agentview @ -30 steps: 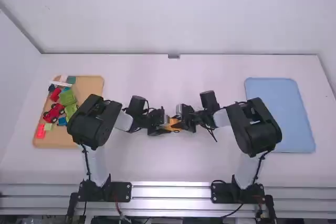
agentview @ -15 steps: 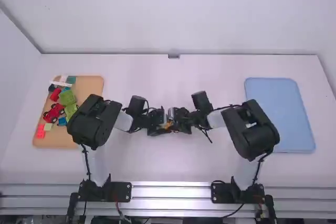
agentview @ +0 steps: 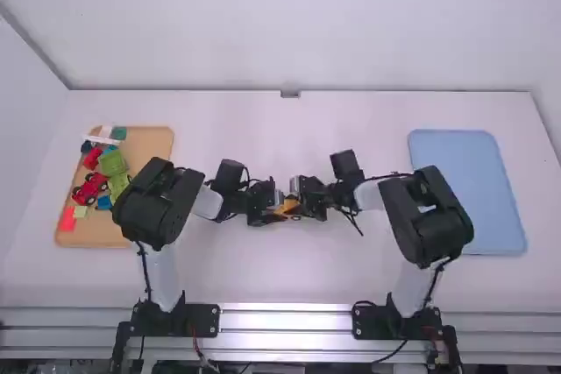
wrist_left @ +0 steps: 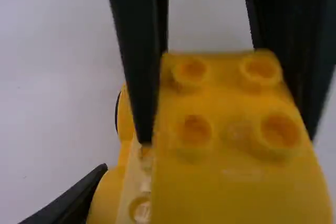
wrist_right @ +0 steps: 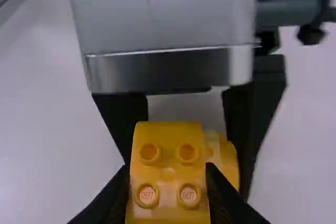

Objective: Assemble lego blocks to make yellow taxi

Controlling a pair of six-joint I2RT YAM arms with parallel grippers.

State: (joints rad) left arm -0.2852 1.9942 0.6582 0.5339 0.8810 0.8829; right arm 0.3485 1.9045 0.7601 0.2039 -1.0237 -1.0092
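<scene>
Rails (agentview: 285, 321) ran along the bottom of the frame in the high view, where the left arm (agentview: 160, 273) and right arm (agentview: 427, 216) had their bases. Farther up, both arms bent in over the white surface (agentview: 289, 278) until their tools met mid-frame around the yellow build (agentview: 287, 208), most of it hidden between them.

The right tool (agentview: 304, 206) was closed on the build; in the right wrist view its fingers pressed the sides of a studded yellow part. The left tool (agentview: 270, 214) gripped the build too, its fingers farther off in that view, straddling the part beyond. In the left wrist view only some of its own grip could be made out, with the build covering the rest. A pale studded piece (wrist_left: 135, 182) lay partly behind the big yellow part there, and a dark curve beside a rounded section was too blurred to name.

Farther out, at the left of the frame, the wooden tray (agentview: 151, 153) held a red car (agentview: 89, 190), green blocks (agentview: 112, 163) and other small pieces; the left arm covered its lower right corner. At the right lay the blue mat (agentview: 469, 186), slightly overlapped by the right arm. Beyond stood the white wall (agentview: 289, 24).
</scene>
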